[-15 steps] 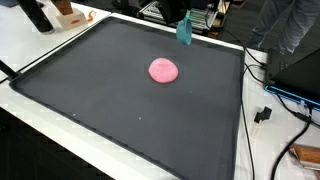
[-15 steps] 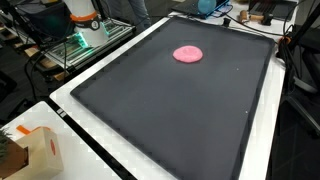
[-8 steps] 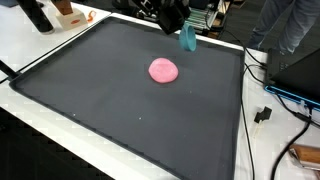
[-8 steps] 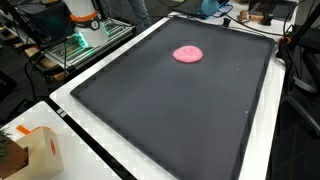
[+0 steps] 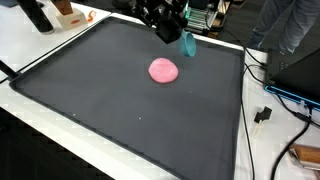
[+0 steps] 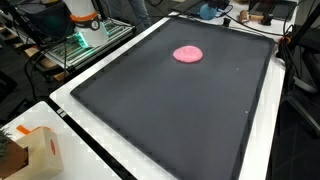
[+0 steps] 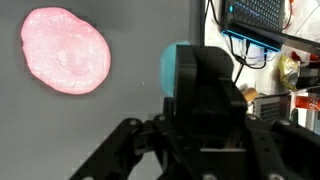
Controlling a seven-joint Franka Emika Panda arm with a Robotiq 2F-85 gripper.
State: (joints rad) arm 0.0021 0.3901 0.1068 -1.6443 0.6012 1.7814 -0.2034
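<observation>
A pink flattened lump (image 5: 163,70) lies on the black mat (image 5: 110,100), a little past its middle; it also shows as the pink lump (image 6: 187,54) and, in the wrist view, the pink lump (image 7: 65,50) at upper left. My gripper (image 5: 183,38) hangs over the mat's far edge, shut on a small teal object (image 5: 188,44) that dangles below the black fingers. In the wrist view the teal object (image 7: 176,70) sits against a dark finger (image 7: 208,85) of the gripper (image 7: 190,75). The pink lump lies apart from it, nearer the mat's middle.
A white table rim (image 6: 70,110) frames the mat. A cardboard box (image 6: 30,150) stands at a near corner. Cables (image 5: 265,112) and equipment crowd one side, a lit device (image 6: 85,35) sits beyond another, and a person (image 5: 290,25) stands behind.
The gripper has dropped into the exterior view from the top and carried the teal object slightly down and toward the mat. The pink lump has not moved.
</observation>
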